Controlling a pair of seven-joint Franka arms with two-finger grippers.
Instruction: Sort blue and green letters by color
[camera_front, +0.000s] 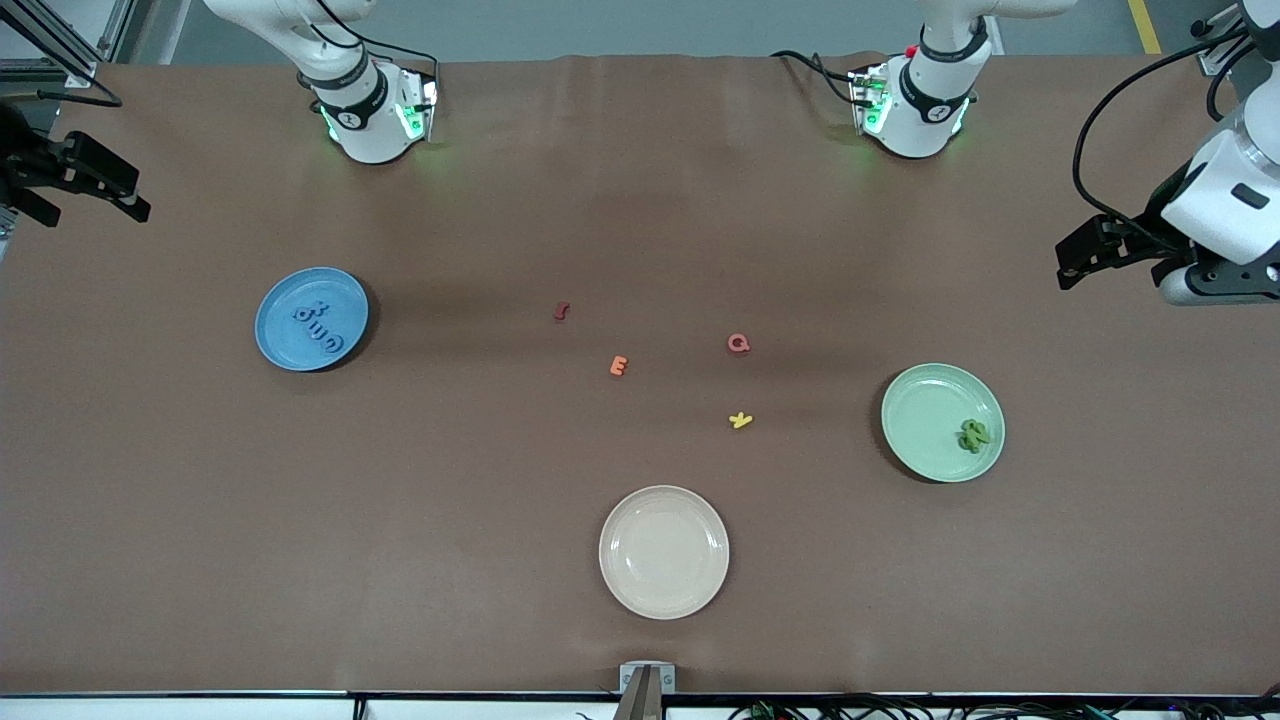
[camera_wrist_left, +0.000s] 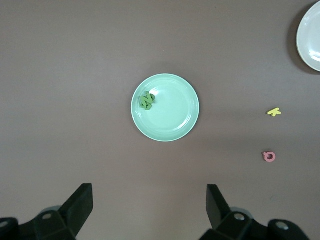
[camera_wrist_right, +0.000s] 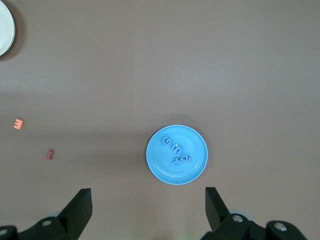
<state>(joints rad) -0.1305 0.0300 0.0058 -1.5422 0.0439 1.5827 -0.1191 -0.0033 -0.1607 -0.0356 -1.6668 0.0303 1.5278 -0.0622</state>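
Several blue letters (camera_front: 318, 327) lie in a row on the blue plate (camera_front: 275, 300) toward the right arm's end of the table; the right wrist view shows these blue letters (camera_wrist_right: 175, 149) on their plate (camera_wrist_right: 192, 167). Green letters (camera_front: 973, 435) sit piled on the pale green plate (camera_front: 925, 410) toward the left arm's end, and the left wrist view has the green pile (camera_wrist_left: 147, 100) on its plate (camera_wrist_left: 175, 112). My right gripper (camera_front: 135, 195) (camera_wrist_right: 148, 200) hangs open and empty over its end of the table. My left gripper (camera_front: 1065, 265) (camera_wrist_left: 149, 200) hangs open and empty over its end.
Loose on the middle of the table are a dark red letter (camera_front: 562, 311), an orange E (camera_front: 619, 366), a pink Q (camera_front: 738, 343) and a yellow letter (camera_front: 740, 420). A cream plate (camera_front: 664, 552) with nothing on it stands nearer the front camera.
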